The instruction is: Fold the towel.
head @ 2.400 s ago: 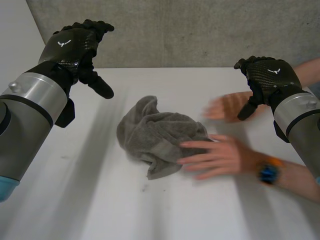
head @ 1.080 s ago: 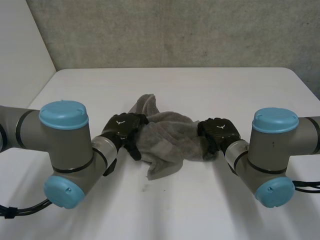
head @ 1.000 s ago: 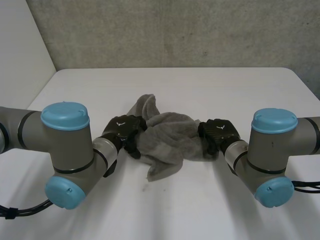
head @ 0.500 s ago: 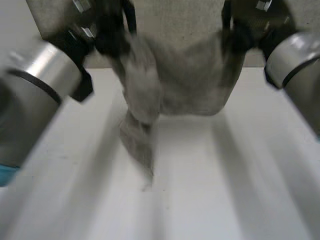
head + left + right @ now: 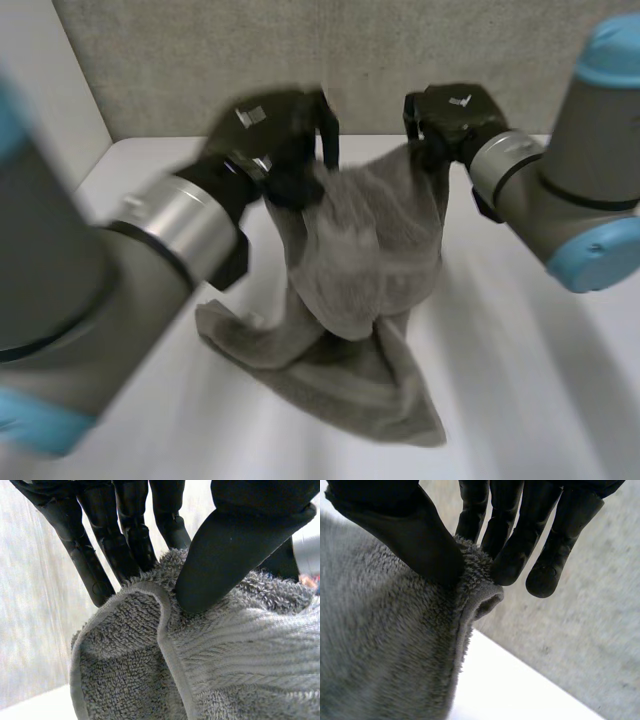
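Grey towel [image 5: 365, 260] hangs, tail on bench [image 5: 530, 390], top edge pinched by left robot hand [image 5: 285, 140] at 11 o'clock, right robot hand [image 5: 447, 115] at 1 o'clock.

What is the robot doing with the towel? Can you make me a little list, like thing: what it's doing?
towel: grey, hanging between both hands, bottom end lying on the table
left hand: pinches the towel's top edge, thumb against fingers
right hand: pinches the top edge too, thumb against fingers
fold: not yet made
behind: grey wall
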